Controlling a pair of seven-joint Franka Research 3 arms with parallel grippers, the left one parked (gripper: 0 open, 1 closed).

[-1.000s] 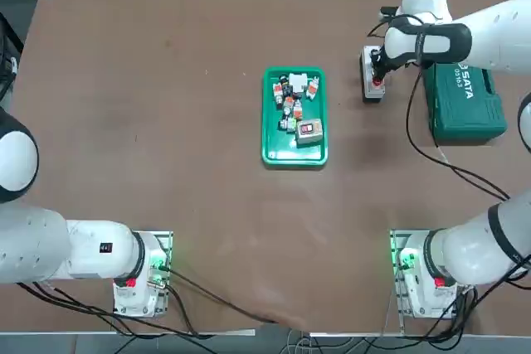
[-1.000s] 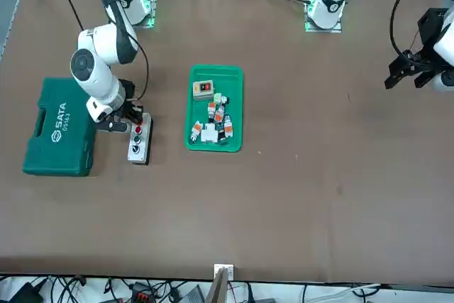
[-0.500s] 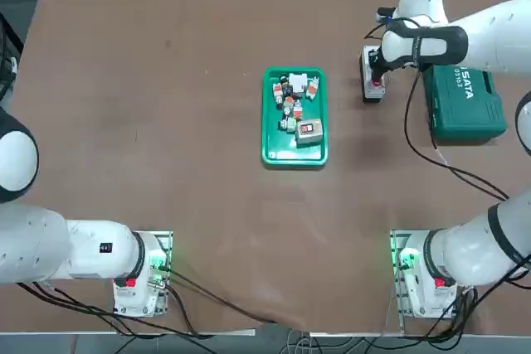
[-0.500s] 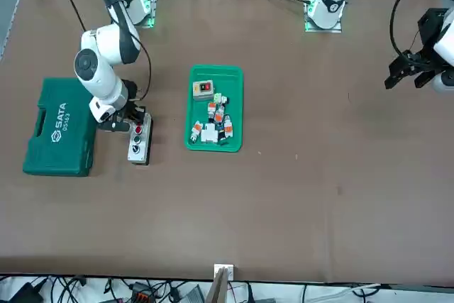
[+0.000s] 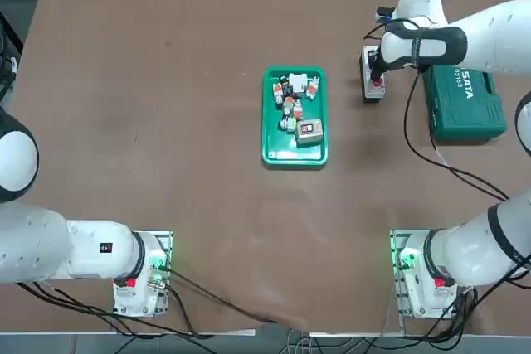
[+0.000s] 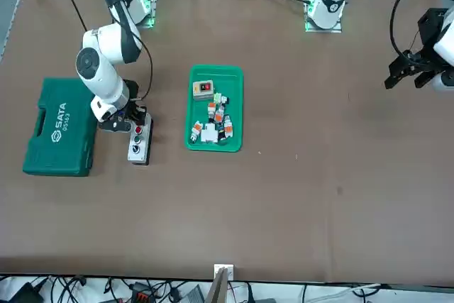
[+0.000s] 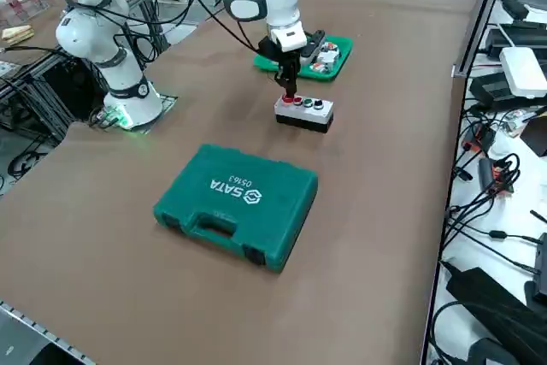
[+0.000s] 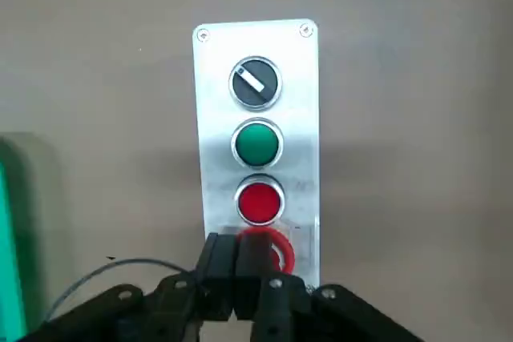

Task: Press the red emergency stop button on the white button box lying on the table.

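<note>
The white button box (image 5: 372,93) (image 6: 139,152) (image 7: 309,117) lies on the table (image 5: 166,138) beside a green case. Its plate (image 8: 212,118) carries a black selector (image 8: 255,82), a green button (image 8: 257,142) and the red emergency stop button (image 8: 260,200) (image 7: 288,101) in a row. My right gripper (image 8: 238,260) (image 7: 286,91) (image 6: 134,116) (image 5: 377,74) is shut with nothing in it. It points straight down at the box's red end, close over the red button. Whether the tips touch it cannot be told. A red curved patch beside the fingertips is partly hidden.
A green SATA case (image 5: 465,101) (image 7: 235,203) lies just outside the box, on the side away from the table's middle. A green tray (image 5: 266,122) of small parts, with a grey switch box (image 5: 309,130), sits mid-table. A black cable (image 5: 415,134) trails from my right arm.
My right arm's wrist has shifted slightly over the box's red end, fingers still shut. The box, case and tray have not moved.
</note>
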